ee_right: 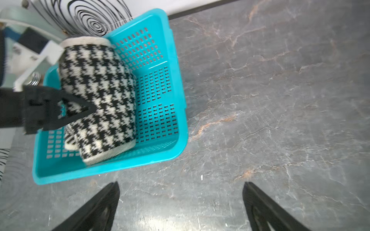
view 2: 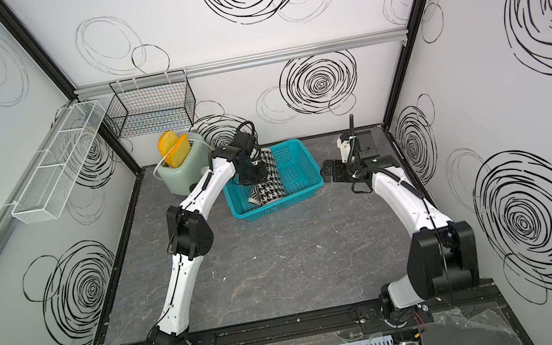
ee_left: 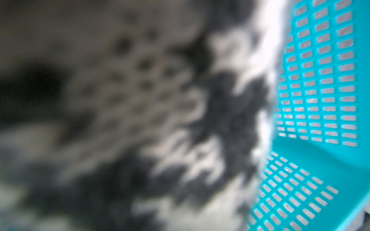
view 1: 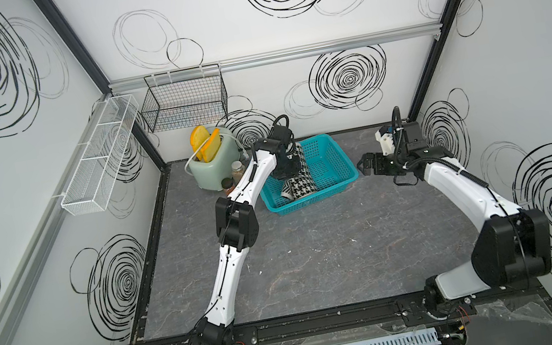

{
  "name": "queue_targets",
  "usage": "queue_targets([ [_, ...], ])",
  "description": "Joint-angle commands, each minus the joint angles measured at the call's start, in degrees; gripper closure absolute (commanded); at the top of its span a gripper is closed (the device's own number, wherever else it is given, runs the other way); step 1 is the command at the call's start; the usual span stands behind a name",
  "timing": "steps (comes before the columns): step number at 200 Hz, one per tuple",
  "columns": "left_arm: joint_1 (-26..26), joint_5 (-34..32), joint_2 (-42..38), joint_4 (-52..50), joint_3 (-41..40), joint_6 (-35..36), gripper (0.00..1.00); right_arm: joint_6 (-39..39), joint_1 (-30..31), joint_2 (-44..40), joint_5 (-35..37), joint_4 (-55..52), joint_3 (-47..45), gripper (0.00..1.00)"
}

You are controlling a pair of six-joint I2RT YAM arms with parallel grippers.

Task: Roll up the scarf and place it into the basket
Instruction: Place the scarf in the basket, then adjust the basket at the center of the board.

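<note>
- You have one scarf (ee_right: 104, 90), rolled with the houndstooth face out and pale edging at both ends. It sits inside the one turquoise basket (view 1: 321, 196), its low end by the wall nearest the arms and its other end raised toward the back rim.
- A short tail of the scarf, zigzag face showing, lies just beside the roll's low end.
- Your left gripper (ee_right: 88, 109) is pinched narrow on the scarf. One black finger lies across the roll, and the left wrist view is filled with blurred knit.
- Your right gripper (ee_right: 181, 183) is spread wide and holds nothing, hanging over the bare table (view 1: 319, 250) near the basket's right side.
- Around the basket:
  - one pale green toaster (view 1: 214, 170) with two yellow toast slices (view 1: 202, 142);
  - two small jars (view 1: 238, 172) just beside the toaster;
  - one black wire basket (view 1: 183, 101) and one white mesh rack (view 1: 98, 154), both on the walls.
- In both top views the left arm hides the basket's left part, and in the top right view it also crosses over the jars.
</note>
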Motion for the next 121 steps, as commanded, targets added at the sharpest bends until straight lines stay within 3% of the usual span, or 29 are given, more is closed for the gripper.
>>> queue_targets([
  [1, 0.75, 4.86, 0.38, 2.37, 1.4, -2.81, 1.0, 1.3, -3.98, 4.23, -11.47, 8.52, -1.78, 0.01],
  [62, 0.75, 6.03, 0.3, 1.31, 0.51, -2.54, 1.0, 6.18, -2.57, 11.75, -24.62, 24.45, -5.54, 0.01],
  [121, -0.29, 6.54, 1.0, 2.87, 0.3, -3.98, 1.0, 5.58, 0.14, 18.73, -20.84, 23.13, -1.42, 0.05],
])
